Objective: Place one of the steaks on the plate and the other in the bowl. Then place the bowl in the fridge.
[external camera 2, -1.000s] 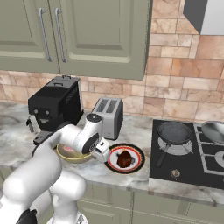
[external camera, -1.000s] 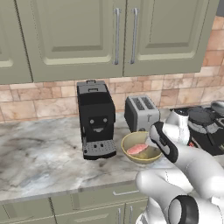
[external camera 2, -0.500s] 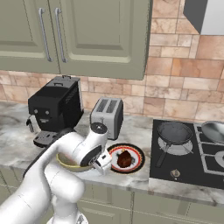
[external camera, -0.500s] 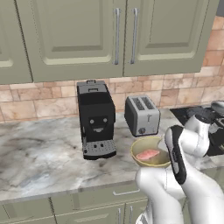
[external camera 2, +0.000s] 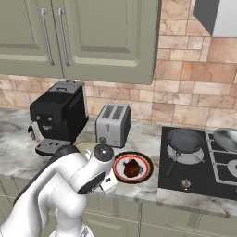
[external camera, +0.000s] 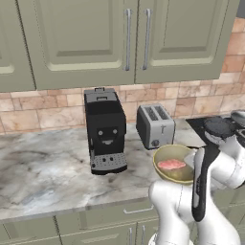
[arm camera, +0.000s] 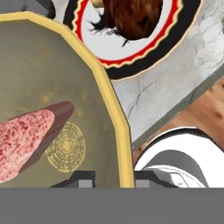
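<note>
Dark reddish-brown steak (external camera 2: 132, 168) plated, pale raw steak (external camera: 171, 164) in the olive-tan ceramic bowl (external camera: 168, 176), gripper (arm camera: 113, 177) pinching its rim; fridge trip remains

A grey-and-white marbled stone counter (external camera: 43, 167) runs across the middle of the left base view. On it, left of centre, stands a black boxy coffee machine (external camera: 105, 129), with a silver two-slot toaster (external camera: 154, 125) to its right. In the right base view, a round plate with black rim, red ring and white centre (external camera 2: 133, 167) lies at centre, and a black stovetop (external camera 2: 199, 162) sits at right.
</note>
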Robot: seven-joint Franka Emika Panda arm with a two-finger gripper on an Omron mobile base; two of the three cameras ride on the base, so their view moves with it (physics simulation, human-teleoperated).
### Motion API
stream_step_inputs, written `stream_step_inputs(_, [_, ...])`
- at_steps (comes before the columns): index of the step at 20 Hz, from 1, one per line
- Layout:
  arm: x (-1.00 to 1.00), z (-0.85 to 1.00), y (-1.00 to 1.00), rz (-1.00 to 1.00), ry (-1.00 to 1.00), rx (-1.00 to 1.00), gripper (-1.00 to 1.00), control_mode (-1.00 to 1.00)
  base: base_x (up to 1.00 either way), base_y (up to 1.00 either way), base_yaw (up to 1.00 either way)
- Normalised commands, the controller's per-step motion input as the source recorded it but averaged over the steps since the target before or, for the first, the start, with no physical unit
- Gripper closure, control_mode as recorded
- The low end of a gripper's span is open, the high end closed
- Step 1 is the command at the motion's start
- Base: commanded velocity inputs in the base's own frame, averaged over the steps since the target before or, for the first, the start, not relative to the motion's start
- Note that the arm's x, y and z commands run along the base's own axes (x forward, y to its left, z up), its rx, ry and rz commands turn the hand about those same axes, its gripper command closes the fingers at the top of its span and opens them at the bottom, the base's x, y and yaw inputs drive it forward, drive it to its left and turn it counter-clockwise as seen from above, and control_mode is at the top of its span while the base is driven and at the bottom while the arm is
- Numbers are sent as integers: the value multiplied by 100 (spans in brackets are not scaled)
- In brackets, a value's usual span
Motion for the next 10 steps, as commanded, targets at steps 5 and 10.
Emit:
stream_step_inputs(5, [-23, 62, 0, -9, -2, 4, 100, -100, 0, 0, 0])
stream_step_inputs(10, [-29, 67, 1, -7, -5, 0, 100, -100, 0, 0, 0])
